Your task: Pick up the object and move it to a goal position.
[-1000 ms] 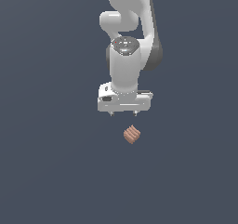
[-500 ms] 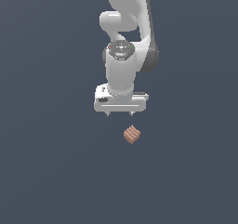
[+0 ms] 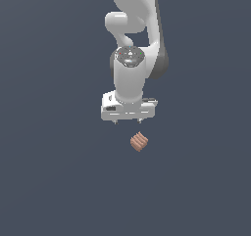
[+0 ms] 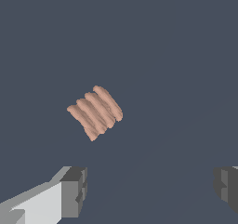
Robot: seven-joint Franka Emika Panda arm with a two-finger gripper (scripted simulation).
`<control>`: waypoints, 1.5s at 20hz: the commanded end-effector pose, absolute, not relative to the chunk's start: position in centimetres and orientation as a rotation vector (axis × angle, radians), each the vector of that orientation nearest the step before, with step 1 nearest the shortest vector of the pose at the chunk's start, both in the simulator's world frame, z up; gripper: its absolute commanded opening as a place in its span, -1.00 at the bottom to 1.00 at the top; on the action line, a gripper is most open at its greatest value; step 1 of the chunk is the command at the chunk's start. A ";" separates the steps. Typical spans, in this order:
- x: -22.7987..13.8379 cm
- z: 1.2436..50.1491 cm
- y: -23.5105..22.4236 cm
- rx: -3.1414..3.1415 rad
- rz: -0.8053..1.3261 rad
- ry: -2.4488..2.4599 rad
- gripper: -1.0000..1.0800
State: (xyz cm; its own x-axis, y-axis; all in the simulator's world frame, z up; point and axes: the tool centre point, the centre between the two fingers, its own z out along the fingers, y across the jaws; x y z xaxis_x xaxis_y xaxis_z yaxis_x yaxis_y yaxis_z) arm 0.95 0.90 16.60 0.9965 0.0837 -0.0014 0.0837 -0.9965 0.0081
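One salmon-brown ridged object (image 3: 139, 141) sits just below centre in my exterior view, apart from the tool (image 3: 128, 122) hanging above it; my wrist view shows the object (image 4: 95, 112) beyond both fingers (image 4: 74, 191), spread wide, gripping nothing.

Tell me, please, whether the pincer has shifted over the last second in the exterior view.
Yes. The pincer has drifted toward the exterior view's left and slightly downward, judged against the ridged object, which has stayed put.
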 end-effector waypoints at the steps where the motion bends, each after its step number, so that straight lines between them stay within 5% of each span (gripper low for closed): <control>1: 1.2 16.2 1.2 3.126 -0.003 0.192 0.92; 30: 4.0 9.0 6.5 2.932 0.000 1.127 0.92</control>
State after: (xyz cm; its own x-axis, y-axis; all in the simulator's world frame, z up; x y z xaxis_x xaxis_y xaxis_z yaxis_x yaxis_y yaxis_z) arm 4.00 6.41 9.11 0.7479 0.6639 -0.0008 0.6639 -0.7479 -0.0001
